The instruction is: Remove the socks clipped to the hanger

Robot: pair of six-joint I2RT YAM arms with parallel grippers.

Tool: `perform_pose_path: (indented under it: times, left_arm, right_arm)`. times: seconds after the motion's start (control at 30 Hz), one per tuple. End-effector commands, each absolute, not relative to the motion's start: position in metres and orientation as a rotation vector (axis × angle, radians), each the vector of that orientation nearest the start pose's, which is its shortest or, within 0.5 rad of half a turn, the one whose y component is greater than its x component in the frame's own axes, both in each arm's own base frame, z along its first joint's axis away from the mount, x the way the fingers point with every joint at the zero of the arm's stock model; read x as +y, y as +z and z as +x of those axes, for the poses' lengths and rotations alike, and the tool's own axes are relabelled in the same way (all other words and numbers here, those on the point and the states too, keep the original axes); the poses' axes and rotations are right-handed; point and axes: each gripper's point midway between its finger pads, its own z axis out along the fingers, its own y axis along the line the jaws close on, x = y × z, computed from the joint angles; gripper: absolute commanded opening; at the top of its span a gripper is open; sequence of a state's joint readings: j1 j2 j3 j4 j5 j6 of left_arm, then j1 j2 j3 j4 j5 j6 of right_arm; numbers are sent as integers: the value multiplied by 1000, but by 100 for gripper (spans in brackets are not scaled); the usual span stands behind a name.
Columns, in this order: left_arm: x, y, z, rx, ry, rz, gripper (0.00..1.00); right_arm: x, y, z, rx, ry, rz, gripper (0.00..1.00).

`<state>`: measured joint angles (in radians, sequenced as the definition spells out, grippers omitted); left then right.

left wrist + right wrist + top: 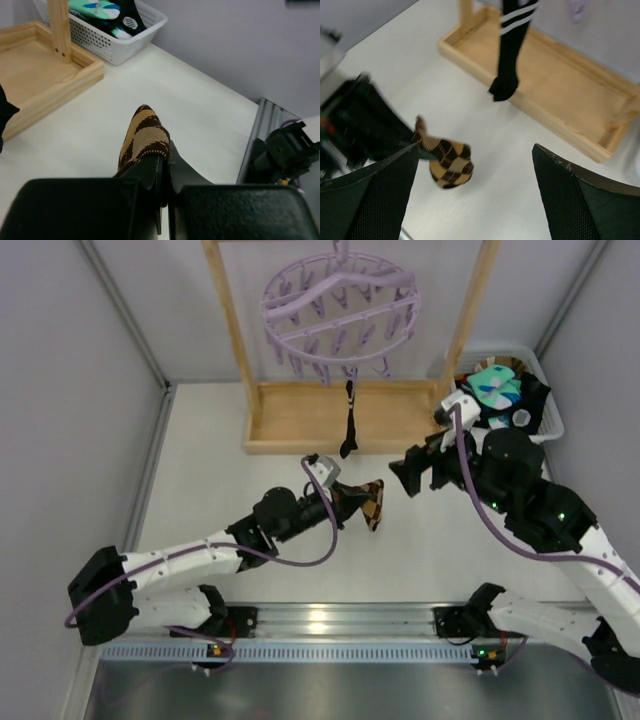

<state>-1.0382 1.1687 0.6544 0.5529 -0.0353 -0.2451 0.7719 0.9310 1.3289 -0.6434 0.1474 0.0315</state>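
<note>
The lilac round hanger (pixel 340 305) hangs from the wooden stand. One black sock (pixel 349 425) with white stripes is still clipped under it, its toe over the stand's base; it also shows in the right wrist view (pixel 511 55). My left gripper (pixel 347 502) is shut on a brown-and-tan checked cloth item (pixel 373 504) and holds it well above the table; the left wrist view shows the item (pixel 142 135) pinched between the fingers (pixel 150 167). My right gripper (pixel 412 478) is open and empty, to the right of that item (pixel 450 165).
A white basket (pixel 548 412) at the back right holds mint and dark socks (pixel 495 388); it also shows in the left wrist view (pixel 125 47). The wooden stand's tray base (pixel 300 430) lies behind both grippers. Grey walls close in the table on both sides.
</note>
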Motion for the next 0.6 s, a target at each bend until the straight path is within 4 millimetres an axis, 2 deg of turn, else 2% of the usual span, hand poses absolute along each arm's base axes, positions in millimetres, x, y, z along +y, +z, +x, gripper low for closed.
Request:
perform_pose_path:
  times: [0.0,0.03,0.1,0.2,0.33,0.43,0.53,0.57]
  left_arm:
    - [-350,266,160,1518,-1328,757,0]
    - [-342,267,166,1517,-1339,753,0]
    - [-339,270,153,1497,-1425,837,0]
    - [-331,271,153,1490,-1462,875,0]
    - [-326,274,142,1443,-1498,960,0]
    - [-321,284,130,1375,-1512,1015,0]
    - [-318,293,127,1344,-1513,1018,0]
    - [-318,295,125,1336,-1516,1024,0]
  right_arm:
    - [229,335,182,1725,715,-915,91]
    - [235,322,169,1717,770,-1005,91]
    - [239,311,159,1702,815,-1075,91]
    - [246,299,154,1669,844,-1154,91]
    - [251,283,166,1700,808,-1169,92]
    - [262,273,162,1695,867,-1237,91]
    - [272,266,156,1685,941,-1291,84]
    - [275,265,154,1677,964,-1303,78]
